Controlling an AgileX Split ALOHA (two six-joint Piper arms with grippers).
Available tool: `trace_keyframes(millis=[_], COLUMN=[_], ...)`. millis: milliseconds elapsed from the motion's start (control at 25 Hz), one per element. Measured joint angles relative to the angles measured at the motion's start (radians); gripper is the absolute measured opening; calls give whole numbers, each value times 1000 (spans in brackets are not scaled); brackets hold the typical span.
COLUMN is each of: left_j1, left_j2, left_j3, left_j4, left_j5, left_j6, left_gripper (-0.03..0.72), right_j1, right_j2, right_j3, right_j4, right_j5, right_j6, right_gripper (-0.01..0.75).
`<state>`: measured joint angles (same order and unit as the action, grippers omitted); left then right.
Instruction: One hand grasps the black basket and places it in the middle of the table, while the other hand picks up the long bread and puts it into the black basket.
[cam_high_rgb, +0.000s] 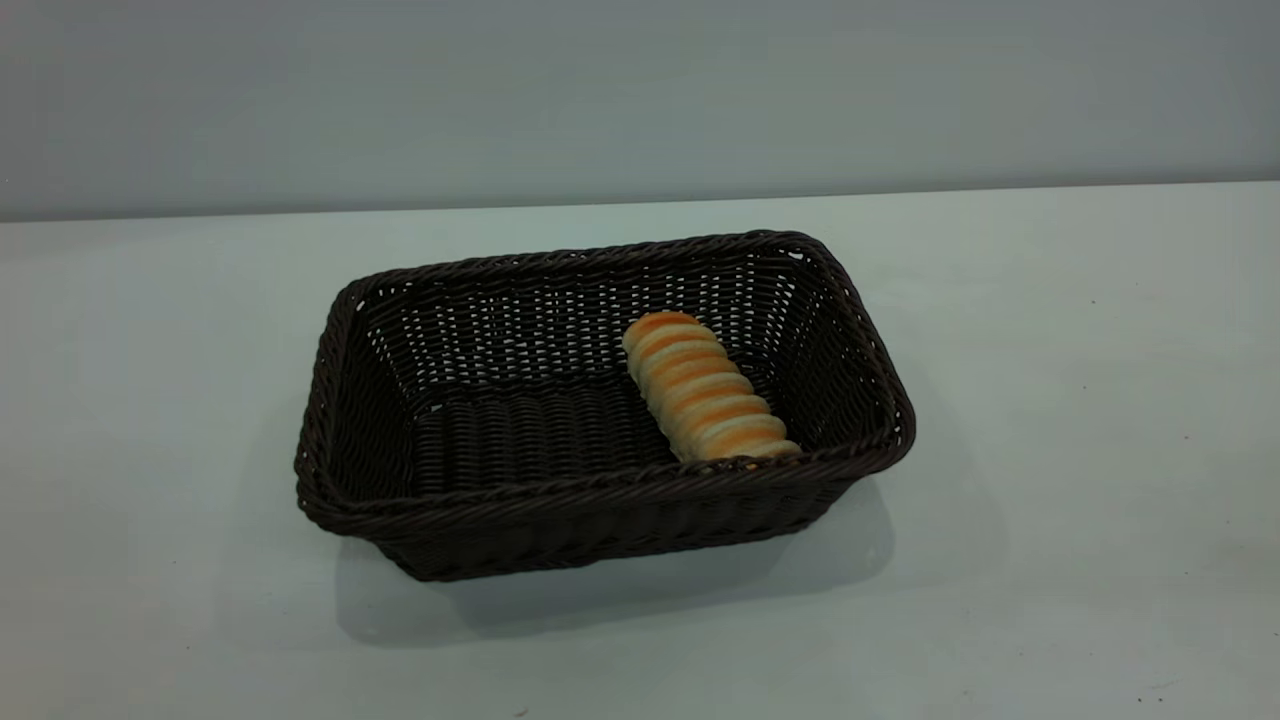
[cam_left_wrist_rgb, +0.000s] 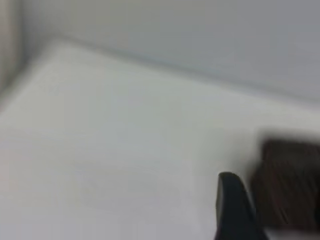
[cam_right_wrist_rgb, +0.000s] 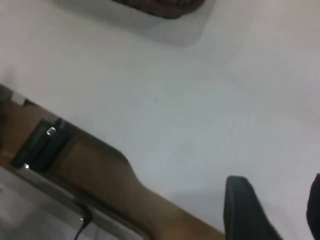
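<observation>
On the pale table (cam_high_rgb: 1050, 420), the long bread (cam_high_rgb: 706, 391) lies diagonally, front-right to back-centre, inside the black basket (cam_high_rgb: 600, 490); my right gripper (cam_right_wrist_rgb: 272, 212) is spread, the left one's state I cannot tell.

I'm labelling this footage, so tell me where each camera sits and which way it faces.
Exterior: off the rig, angled down at the dark woven wicker basket holding the ridged golden loaf on the pale grey-white table; no arm shows.
Left wrist: faces table and basket; one dark finger shows.
Right wrist: faces the table's edge; open fingers. All three share the basket.
</observation>
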<state>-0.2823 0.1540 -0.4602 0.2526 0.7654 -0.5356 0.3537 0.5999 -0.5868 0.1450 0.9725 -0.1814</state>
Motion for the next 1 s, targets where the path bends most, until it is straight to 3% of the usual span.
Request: trace_keyframes(millis=[160, 280, 680, 1000], left_j1=[0, 0, 0, 0], left_j2=[0, -1, -54, -171], left_j3=[-7, -64, -157, -112], left_j4=[-376, -497, -417, -391], left_j5=[152, 237, 387, 388], left_j6=[412, 602, 665, 665], left_gripper=[449, 449, 449, 449], right_j1=[0, 0, 0, 0], right_j2=[-94, -179, -382, -511], right_j3=[13, 13, 13, 13], right_j4=[-3, -11, 16, 34], right_j5=[56, 119, 258, 265], right_j6=[-12, -16, -34, -43], right_gripper=[283, 267, 256, 249])
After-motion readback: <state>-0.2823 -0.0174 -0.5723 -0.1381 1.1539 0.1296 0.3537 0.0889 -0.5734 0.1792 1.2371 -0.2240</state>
